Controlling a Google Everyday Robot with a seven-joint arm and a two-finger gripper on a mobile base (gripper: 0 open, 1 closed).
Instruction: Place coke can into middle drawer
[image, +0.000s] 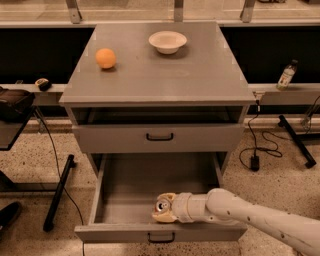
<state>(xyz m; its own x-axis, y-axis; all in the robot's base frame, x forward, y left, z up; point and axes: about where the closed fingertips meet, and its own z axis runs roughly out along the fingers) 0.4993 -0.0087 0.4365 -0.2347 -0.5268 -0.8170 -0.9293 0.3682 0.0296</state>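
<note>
Because the coke can (162, 205) has to end up inside the tray and not on the cabinet, it is already low within the pulled-out middle drawer (120, 192), close behind the front wall and about mid-width. It is tipped so that its silver top faces the camera. The gripper (165, 208) is opening around it, one tan finger above the can and one below. That suits a sideways carry, with the can's length lying along the reach instead of standing upright. Whether the can already rests on the drawer floor or hangs just above it I cannot tell, so I judge the placing as nearly done but only now being released. The white arm (250, 217) comes in from the lower right and crosses the drawer's front right corner, which fits an entry over the low front rim. The upper drawer front (115, 139) with its black handle (160, 137) is closed just above, so the tray's back part lies under an overhang, which probably explains a drop point so near the front. On the cabinet top (200, 75), the orange ball (105, 58) and white bowl (167, 41) stand well apart from all this.
</note>
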